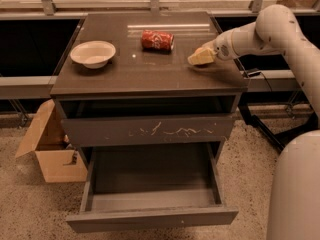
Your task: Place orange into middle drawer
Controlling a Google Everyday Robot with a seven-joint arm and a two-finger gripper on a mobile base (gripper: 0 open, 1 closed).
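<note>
The orange shows only partly in this view. My gripper (201,56) is low over the right side of the cabinet top (150,71), at the end of my white arm (260,31), which reaches in from the right. The middle drawer (150,216) is pulled open at the bottom of the cabinet. It has a plain dark grey front and grey inner walls, and nothing shows inside it. The gripper is well above it and behind it.
A white bowl (93,53) sits at the left of the cabinet top. A red soda can (157,40) lies on its side near the back middle. A drawer front with white scratch marks (150,130) is above the open drawer. An open cardboard box (50,149) stands on the floor at the left.
</note>
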